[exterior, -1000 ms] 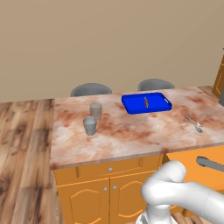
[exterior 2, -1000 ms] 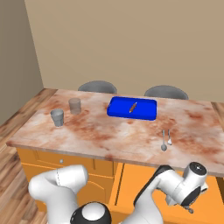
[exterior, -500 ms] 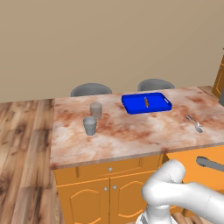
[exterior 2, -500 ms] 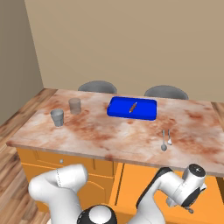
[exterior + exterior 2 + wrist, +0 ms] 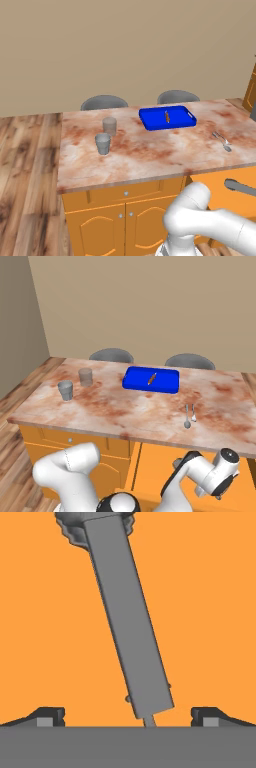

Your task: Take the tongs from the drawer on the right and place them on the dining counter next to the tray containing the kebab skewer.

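Nothing on the table shifted since a second ago. Tongs (image 5: 131, 619) in the open orange drawer (image 5: 205, 612), long axis running up-view, scoop end at top, framed between wide-open jaws. On the table (image 5: 150, 155): blue tray (image 5: 167, 118) with kebab skewer (image 5: 167, 117), far from the drawer.

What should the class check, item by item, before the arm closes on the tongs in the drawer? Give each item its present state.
1. Tool open wide: ok.
2. Tongs lie between the two fingertips: ok, though the bar runs tilted across the hand view.
3. Fingertips already touching the tongs: not yet.
4. Drawer open with the tongs exposed: ok.
5. Bare dining counter beside the tray for the drop: ok.
6. Kebab skewer lying in the tray: ok.
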